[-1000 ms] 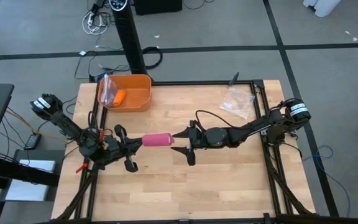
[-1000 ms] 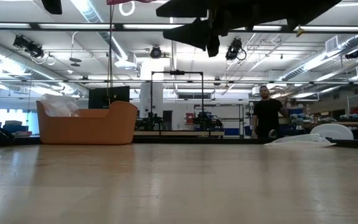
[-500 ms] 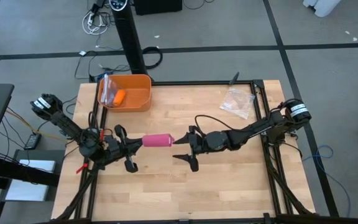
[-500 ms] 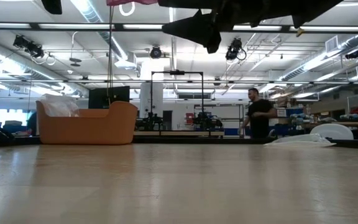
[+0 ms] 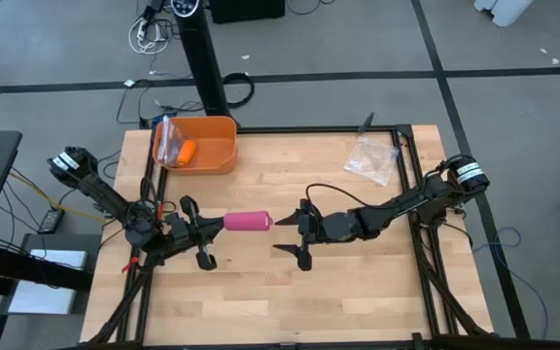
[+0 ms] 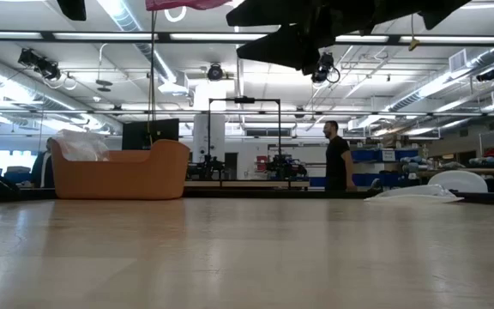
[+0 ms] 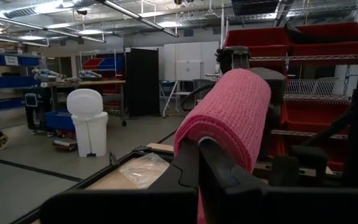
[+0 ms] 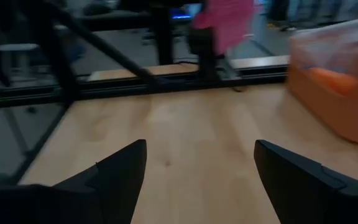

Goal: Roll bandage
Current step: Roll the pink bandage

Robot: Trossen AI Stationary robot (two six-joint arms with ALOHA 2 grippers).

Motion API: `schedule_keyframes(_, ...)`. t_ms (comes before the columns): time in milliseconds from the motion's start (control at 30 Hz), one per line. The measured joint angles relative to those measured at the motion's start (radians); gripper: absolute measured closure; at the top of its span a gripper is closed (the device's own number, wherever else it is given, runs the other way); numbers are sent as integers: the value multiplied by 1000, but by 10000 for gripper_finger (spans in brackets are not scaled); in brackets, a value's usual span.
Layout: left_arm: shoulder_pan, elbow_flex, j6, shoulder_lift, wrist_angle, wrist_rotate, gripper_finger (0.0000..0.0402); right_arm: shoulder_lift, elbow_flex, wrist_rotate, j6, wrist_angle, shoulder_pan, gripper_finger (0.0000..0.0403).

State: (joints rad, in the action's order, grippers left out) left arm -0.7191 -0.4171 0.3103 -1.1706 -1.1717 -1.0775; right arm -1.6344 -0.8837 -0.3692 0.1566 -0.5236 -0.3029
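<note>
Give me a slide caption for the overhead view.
Left gripper holds the rolled pink bandage above the table; right gripper open beside it.

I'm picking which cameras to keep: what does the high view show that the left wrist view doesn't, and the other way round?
Only the high view shows the right tool, open and clear of the bandage, the orange bin and how both arms lie over the table. Only the left wrist view shows the roll's knit texture up close, plus red shelf bins in the room. Both show the left tool shut on the rolled bandage, and the clear bag.
</note>
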Motion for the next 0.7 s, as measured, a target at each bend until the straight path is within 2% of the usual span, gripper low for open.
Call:
schedule_keyframes(67,1,0,0,0,1,1,401,4,0,-60,-1,-1,-4,100)
schedule_keyframes(133,1,0,0,0,15,13,401,4,0,-70,-1,-16,-1,102)
schedule_keyframes(533,76,0,-52,0,39,87,401,3,0,34,-20,-244,30,103)
schedule_keyframes(700,103,0,-60,0,51,97,401,3,0,68,-4,-250,54,105)
